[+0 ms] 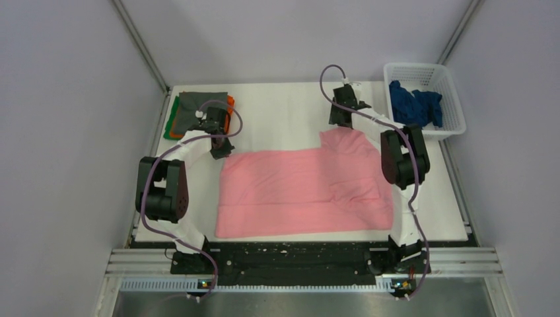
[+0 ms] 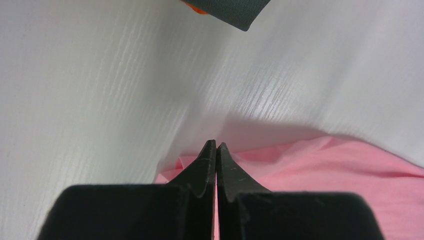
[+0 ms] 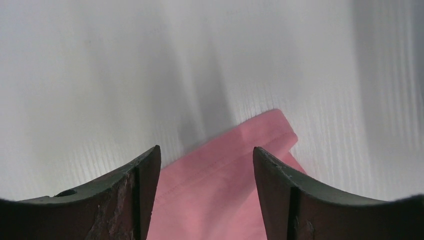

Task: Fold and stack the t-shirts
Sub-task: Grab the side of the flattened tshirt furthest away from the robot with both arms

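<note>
A light pink t-shirt (image 1: 297, 191) lies spread flat across the middle of the table. My left gripper (image 1: 222, 150) is at its far left corner. Its fingers (image 2: 216, 145) are shut, and the pink cloth (image 2: 325, 170) puckers up against them and shows in the slit between them. My right gripper (image 1: 340, 119) hangs open above the far right sleeve; the hemmed pink corner (image 3: 220, 190) lies between and below its spread fingertips (image 3: 206, 150), untouched. A folded stack (image 1: 198, 109) with grey on top of orange and green sits at the far left. A dark blue t-shirt (image 1: 415, 105) lies crumpled in the basket.
The white mesh basket (image 1: 455, 99) stands at the table's far right corner. A corner of the grey folded shirt (image 2: 240, 12) shows just beyond the left gripper. White tabletop (image 1: 284, 109) lies between the stack and the right gripper. Grey walls enclose three sides.
</note>
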`<state>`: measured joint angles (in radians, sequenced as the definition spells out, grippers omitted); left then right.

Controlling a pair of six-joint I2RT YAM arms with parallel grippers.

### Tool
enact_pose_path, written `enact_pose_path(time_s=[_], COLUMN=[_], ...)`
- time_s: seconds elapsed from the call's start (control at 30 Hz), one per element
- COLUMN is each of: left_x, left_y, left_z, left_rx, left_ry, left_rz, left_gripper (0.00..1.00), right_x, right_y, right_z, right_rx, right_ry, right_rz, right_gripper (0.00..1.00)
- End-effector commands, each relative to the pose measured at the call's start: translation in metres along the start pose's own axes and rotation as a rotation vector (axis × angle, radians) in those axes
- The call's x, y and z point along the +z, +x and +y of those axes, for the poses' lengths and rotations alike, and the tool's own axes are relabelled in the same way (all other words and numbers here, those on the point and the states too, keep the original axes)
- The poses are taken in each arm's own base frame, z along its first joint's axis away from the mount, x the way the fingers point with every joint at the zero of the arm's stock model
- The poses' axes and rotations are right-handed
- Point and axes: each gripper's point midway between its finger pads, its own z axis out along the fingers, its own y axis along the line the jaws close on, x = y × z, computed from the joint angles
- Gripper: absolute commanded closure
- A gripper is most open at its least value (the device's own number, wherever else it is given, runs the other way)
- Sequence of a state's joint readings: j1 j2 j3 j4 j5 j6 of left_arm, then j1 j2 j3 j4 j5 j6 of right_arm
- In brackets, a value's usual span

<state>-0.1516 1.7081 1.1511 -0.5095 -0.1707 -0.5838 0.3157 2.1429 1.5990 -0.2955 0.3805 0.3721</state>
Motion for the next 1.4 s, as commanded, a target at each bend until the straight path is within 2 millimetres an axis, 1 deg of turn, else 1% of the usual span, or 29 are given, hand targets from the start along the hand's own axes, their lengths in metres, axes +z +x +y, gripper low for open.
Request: enact_pose_path(time_s=[0.0, 0.13, 0.23, 0.37, 0.5, 0.57, 0.63, 0.73, 0.83, 0.9, 0.93, 0.97, 1.0, 1.03, 1.07, 1.17, 1.27, 1.3, 1.33, 1.37], left_x=[-0.007, -0.007, -0.008, -0.006, -0.004, -0.003, -0.003, -0.003, -0.004, -0.005, -0.006, -0.006, -0.007, -0.008, -0.009, -0.014, -0.022, -0.024, -0.027, -0.030], left_y=[-0.006, -0.005, -0.006, -0.006, -0.005, -0.004, -0.004, -0.004, -0.004, -0.004, -0.005, -0.005, -0.005, -0.004, -0.004, -0.003, 0.000, 0.002, 0.003, 0.007], left_z=[-0.006, -0.004, -0.003, -0.004, -0.004, -0.004, -0.004, -0.004, -0.004, -0.005, -0.005, -0.006, -0.007, -0.007, -0.007, -0.009, -0.009, -0.009, -0.009, -0.008], left_rx=[-0.001, 0.000, 0.000, 0.001, 0.001, 0.003, 0.002, 0.002, 0.002, 0.002, 0.001, 0.001, 0.002, 0.001, 0.000, -0.001, -0.004, -0.005, -0.006, -0.007], left_ry=[0.025, 0.017, 0.012, 0.012, 0.010, 0.009, 0.007, 0.008, 0.009, 0.012, 0.016, 0.020, 0.026, 0.030, 0.034, 0.052, 0.067, 0.071, 0.078, 0.085], left_rz=[-0.017, -0.016, -0.022, -0.017, -0.011, -0.008, -0.006, -0.006, -0.006, -0.006, -0.006, -0.006, -0.005, -0.005, -0.003, -0.007, -0.016, -0.018, -0.023, -0.025], left_gripper=[1.00, 1.00, 1.00, 1.00, 1.00, 1.00, 1.00, 1.00, 1.00, 1.00, 1.00, 1.00, 1.00, 1.00, 1.00, 1.00, 1.00, 1.00, 1.00, 1.00], right_x=[-0.015, 0.001, 0.012, 0.023, 0.031, 0.034, 0.035, 0.036, 0.035, 0.032, 0.030, 0.028, 0.025, 0.020, 0.016, -0.005, -0.032, -0.042, -0.050, -0.060], right_y=[-0.021, 0.005, 0.017, 0.031, 0.040, 0.041, 0.042, 0.045, 0.046, 0.043, 0.041, 0.038, 0.034, 0.026, 0.021, 0.003, -0.009, -0.009, -0.001, 0.003], right_z=[-0.007, -0.002, -0.002, 0.001, 0.005, 0.005, 0.004, 0.003, 0.002, 0.003, 0.003, 0.004, 0.004, 0.004, 0.004, 0.003, -0.002, -0.004, -0.008, -0.011], right_rx=[0.028, 0.029, 0.038, 0.049, 0.051, 0.052, 0.050, 0.047, 0.055, 0.057, 0.060, 0.062, 0.065, 0.071, 0.073, 0.078, 0.087, 0.085, 0.079, 0.081], right_ry=[-0.012, -0.022, -0.020, -0.029, -0.041, -0.036, -0.028, -0.021, -0.018, -0.025, -0.029, -0.033, -0.037, -0.043, -0.049, -0.076, -0.098, -0.105, -0.104, -0.108], right_rz=[-0.058, 0.011, 0.043, 0.080, 0.102, 0.106, 0.110, 0.115, 0.119, 0.115, 0.110, 0.105, 0.096, 0.075, 0.060, 0.007, -0.040, -0.049, -0.041, -0.043], right_gripper=[0.33, 0.33, 0.33, 0.34, 0.37, 0.39, 0.43, 0.52, 0.64, 0.72, 0.78, 0.83, 0.92, 0.97, 1.00, 1.00, 1.00, 1.00, 1.00, 1.00])
